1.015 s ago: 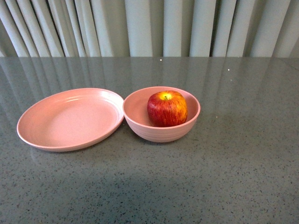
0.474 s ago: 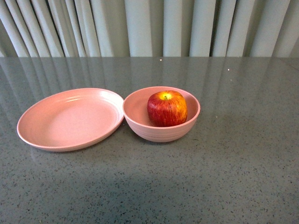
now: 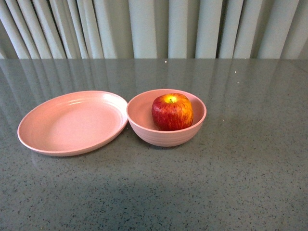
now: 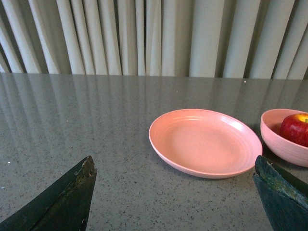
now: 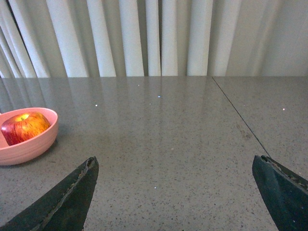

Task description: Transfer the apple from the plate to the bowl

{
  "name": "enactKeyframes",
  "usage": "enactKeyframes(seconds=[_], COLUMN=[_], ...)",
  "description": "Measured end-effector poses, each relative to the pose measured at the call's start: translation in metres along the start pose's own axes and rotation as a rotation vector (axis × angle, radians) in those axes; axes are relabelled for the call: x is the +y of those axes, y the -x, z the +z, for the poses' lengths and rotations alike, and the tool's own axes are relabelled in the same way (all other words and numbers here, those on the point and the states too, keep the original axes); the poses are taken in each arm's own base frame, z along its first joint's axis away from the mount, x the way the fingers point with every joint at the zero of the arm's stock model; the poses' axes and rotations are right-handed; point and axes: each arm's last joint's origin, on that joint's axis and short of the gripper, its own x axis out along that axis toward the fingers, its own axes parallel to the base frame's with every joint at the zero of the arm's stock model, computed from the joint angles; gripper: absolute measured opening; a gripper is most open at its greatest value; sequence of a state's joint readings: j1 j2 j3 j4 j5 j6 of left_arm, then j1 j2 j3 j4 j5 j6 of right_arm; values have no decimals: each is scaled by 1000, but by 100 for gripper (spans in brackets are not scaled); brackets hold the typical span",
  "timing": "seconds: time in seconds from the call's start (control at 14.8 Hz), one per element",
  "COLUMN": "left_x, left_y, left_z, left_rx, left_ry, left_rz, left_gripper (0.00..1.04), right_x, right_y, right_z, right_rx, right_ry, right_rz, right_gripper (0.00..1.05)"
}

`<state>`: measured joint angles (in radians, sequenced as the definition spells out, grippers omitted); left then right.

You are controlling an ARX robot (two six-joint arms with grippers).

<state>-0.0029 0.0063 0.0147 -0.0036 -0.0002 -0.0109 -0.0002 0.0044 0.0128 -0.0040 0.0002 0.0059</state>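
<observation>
The red apple (image 3: 172, 111) with a yellow patch at its stem sits inside the deep pink bowl (image 3: 144, 126) at the table's middle. The wide shallow pink plate (image 3: 72, 122) lies just left of the bowl, touching its rim, with nothing on it. Neither arm shows in the front view. My left gripper (image 4: 174, 166) is open and holds nothing, back from the plate (image 4: 204, 142), with the bowl (image 4: 279, 142) and apple (image 4: 294, 129) off to one side. My right gripper (image 5: 174, 163) is open and holds nothing over bare table, well away from the bowl (image 5: 26, 147) and apple (image 5: 24, 127).
The grey speckled table (image 3: 240, 168) runs back to pale pleated curtains (image 3: 154, 29). A thin seam (image 5: 238, 115) crosses the tabletop in the right wrist view.
</observation>
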Motion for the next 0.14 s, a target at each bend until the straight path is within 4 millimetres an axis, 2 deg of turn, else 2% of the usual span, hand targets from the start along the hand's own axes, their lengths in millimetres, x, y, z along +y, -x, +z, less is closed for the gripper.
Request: enactKeyframes(seconds=[0.14], left_x=[0], left_y=[0], left_z=[0], left_rx=[0], left_ry=[0], left_rz=[0], left_gripper=[98], right_x=[0], right_y=[0], right_z=[0], right_rx=[0], right_ry=[0], right_rz=[0], right_gripper=[98])
